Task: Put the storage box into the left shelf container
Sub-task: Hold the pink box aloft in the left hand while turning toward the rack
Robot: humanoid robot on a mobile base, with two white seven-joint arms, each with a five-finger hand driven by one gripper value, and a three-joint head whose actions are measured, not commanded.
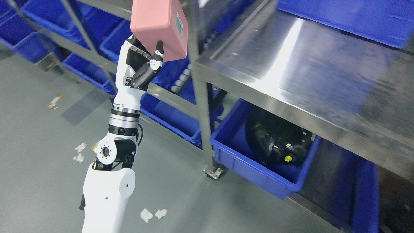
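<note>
Rising from the lower left, the left hand [142, 64] grasps the pink storage box [160, 27] from below, thumb pressed against its side. It is held aloft just left of the steel shelf's upright post [202, 106], above blue bins [174, 116].

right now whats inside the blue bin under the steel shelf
The blue bin holds a dark bagged item with a yellow spot; the steel shelf covers the bin's back part.

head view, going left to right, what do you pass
scraps on the floor → left hand gripping the pink storage box → steel shelf post → blue bin holding a black device
</note>
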